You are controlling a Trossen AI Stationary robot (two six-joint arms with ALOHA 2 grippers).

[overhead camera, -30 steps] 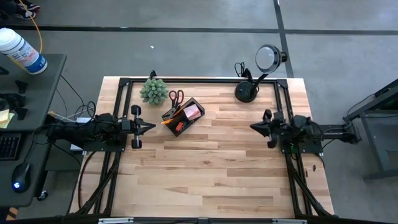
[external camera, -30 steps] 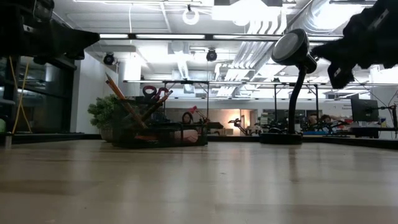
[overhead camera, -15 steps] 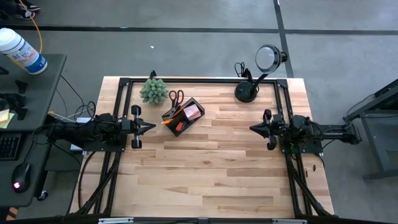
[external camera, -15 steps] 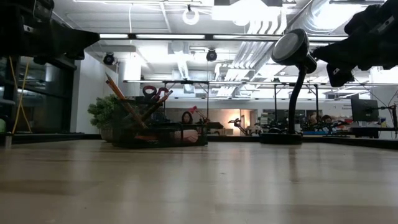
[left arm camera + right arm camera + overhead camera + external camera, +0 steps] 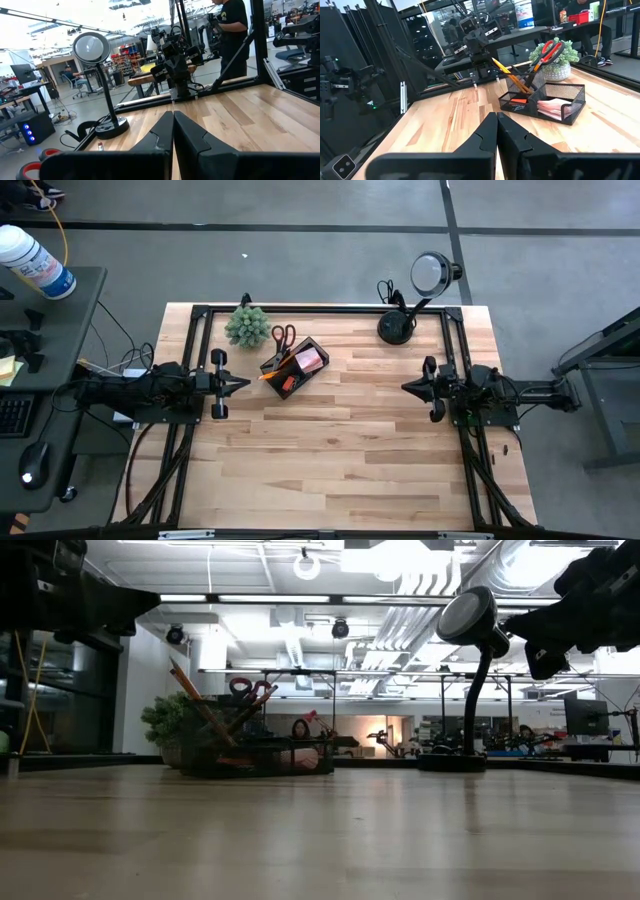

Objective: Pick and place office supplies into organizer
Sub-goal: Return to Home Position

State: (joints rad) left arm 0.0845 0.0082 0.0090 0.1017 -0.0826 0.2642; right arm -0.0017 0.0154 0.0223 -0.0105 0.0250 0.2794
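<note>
Table point(image 5: 340, 450) and stocked organizer point(image 5: 298, 366), same as before

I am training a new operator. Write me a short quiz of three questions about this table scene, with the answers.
1. True or false: the red-handled scissors stand inside the organizer.
2. Which thing stands closest to the organizer? A) the green plant B) the lamp C) the white bottle
3. Fill the gap: the left tool and the right tool both have their fingers ____ (open or shut).
Key: 1 true; 2 A; 3 shut.
</note>
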